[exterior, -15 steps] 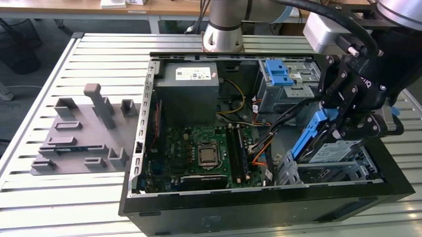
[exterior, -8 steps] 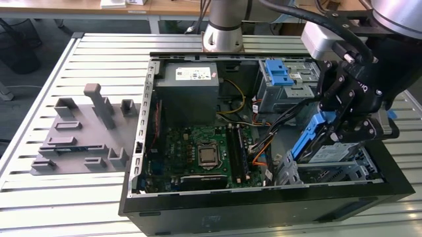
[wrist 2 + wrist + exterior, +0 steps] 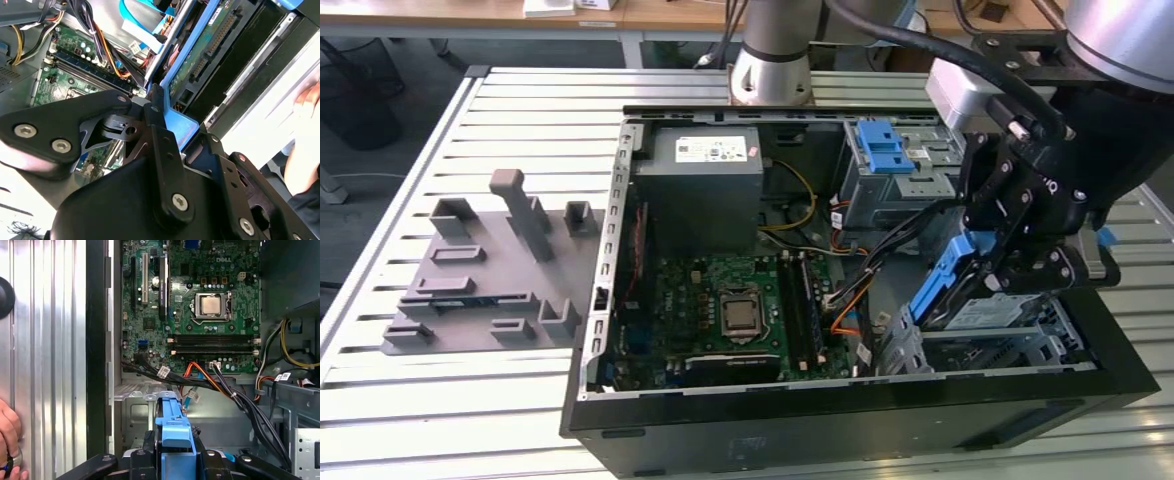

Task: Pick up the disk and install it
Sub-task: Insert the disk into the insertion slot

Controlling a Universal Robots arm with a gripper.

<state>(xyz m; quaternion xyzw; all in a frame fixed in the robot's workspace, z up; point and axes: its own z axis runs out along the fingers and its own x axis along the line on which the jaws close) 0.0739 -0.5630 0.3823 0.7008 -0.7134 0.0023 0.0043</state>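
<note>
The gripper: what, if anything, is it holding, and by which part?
The gripper holds the disk, clamped by the blue carrier frame at its edges.

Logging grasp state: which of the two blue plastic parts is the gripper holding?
The carrier frame of the disk, tilted in the gripper at the exterior view's right; the bare latch sits apart on the drive cage.

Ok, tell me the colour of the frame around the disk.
The carrier frame on the disk is blue, best seen in the first wrist view.
</note>
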